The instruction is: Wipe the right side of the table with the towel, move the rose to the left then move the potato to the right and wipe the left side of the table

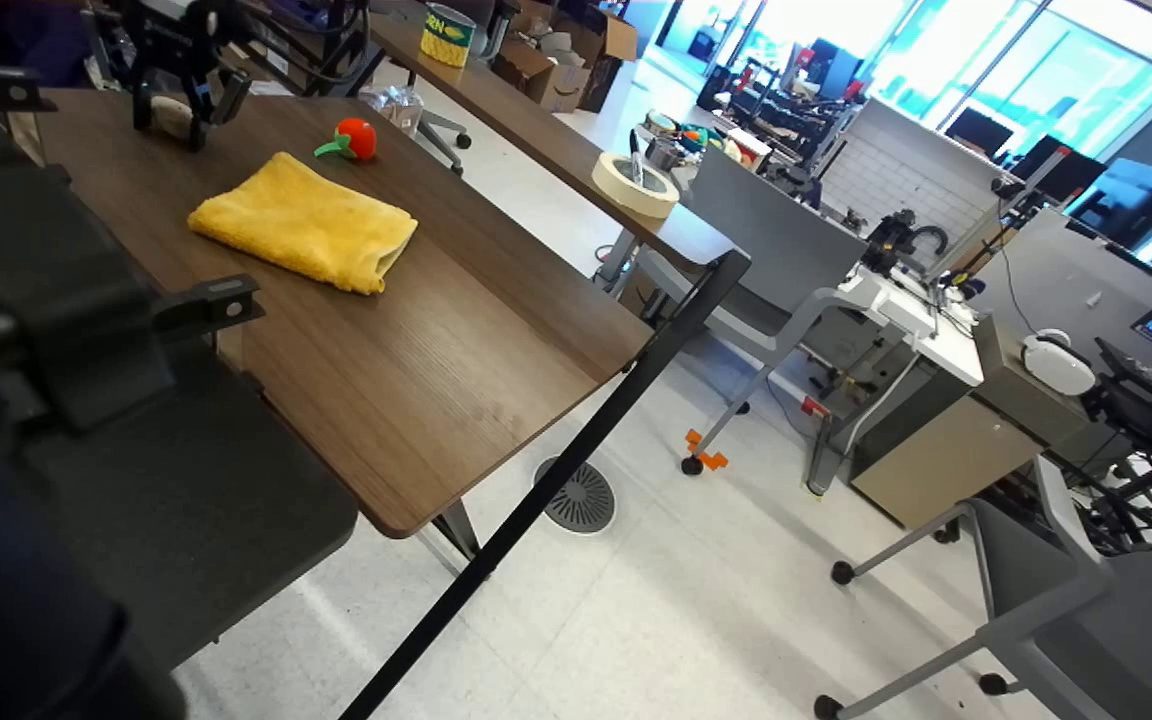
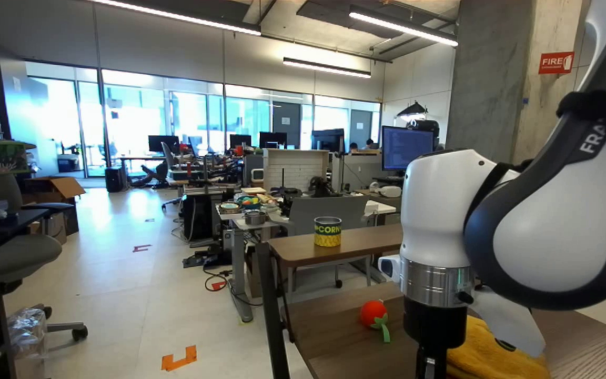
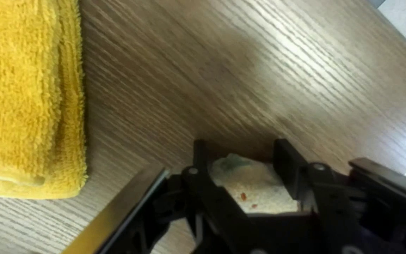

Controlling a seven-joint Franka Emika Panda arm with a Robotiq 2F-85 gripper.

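In an exterior view, the long dark-brown wood-grain table (image 1: 456,380) takes up the nine o'clock side, a narrower brown wood-topped table (image 1: 536,125) just past it at one to two o'clock. A dark, blurred shape (image 1: 66,290) covers part of the long table's nine o'clock edge. In an exterior view the white-and-black jointed robot arm (image 2: 437,210) hides part of the folded bright-yellow cloth towel (image 1: 306,225), flat on the long table. At ten o'clock from the towel is the black two-fingered hand (image 3: 241,151), jaws part-way apart. The narrower table bears a green-and-yellow corn can (image 1: 447,38) and, at four o'clock from it, a cream roll of tape (image 1: 626,198). The small red rounded rose (image 1: 358,138), green-stemmed, lies at one o'clock from the towel, near but apart. The small beige oval potato (image 3: 256,183) is between the hand's fingers, at table level.
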